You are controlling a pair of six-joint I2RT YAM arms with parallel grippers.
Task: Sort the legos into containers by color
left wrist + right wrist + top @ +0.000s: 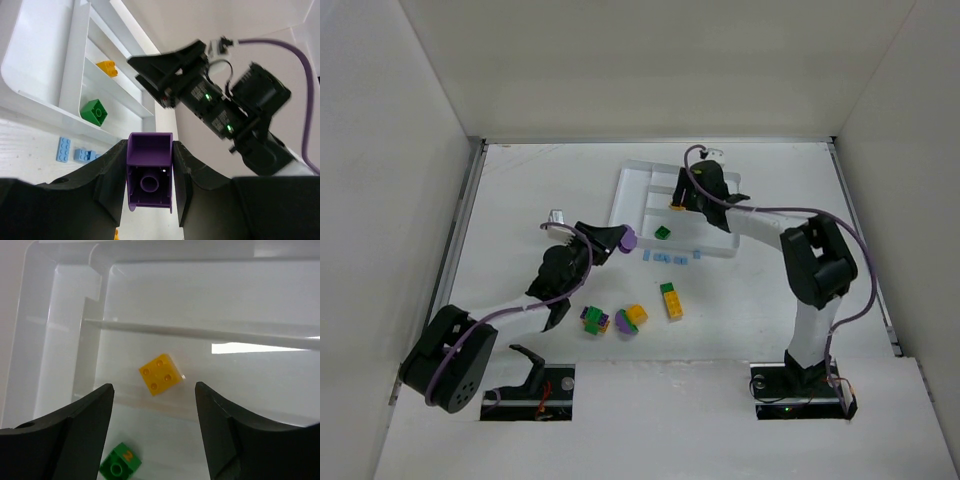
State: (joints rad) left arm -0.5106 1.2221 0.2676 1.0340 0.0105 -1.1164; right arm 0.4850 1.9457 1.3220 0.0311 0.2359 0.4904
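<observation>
Left jaws: pinching a purple brick (149, 175) by two opposite sides, its hollow underside facing the wrist camera.
Left gripper (149, 146): hanging above the table (520, 200) just short of the tray's near-left corner, carrying the brick in the air.
Right jaws: standing wide apart, gripping nothing.
Right gripper (153, 386): hovering over the white tray (632, 188), directly above a yellow brick (159, 374).
Yellow brick: lying loose on the floor of one narrow compartment, touching neither finger.
Green brick (120, 466): sitting alone in the neighbouring narrow compartment, nearer the tray's front wall.
Waiting on the table: pale blue bricks (668, 258) lying just outside the tray's front wall; two mixed clumps (610, 320) and a yellow-and-green stack (671, 300) resting nearer the arm bases.
Step in hand: probably finishing the yellow drop on the right, bringing purple in on the left.
Next move, judging: lifting the right gripper clear, then carrying the purple brick over a compartment holding neither yellow nor green and only then opening.
Watching for: crowding both arms over the tray; pulling apart the mixed clumps before sorting.
</observation>
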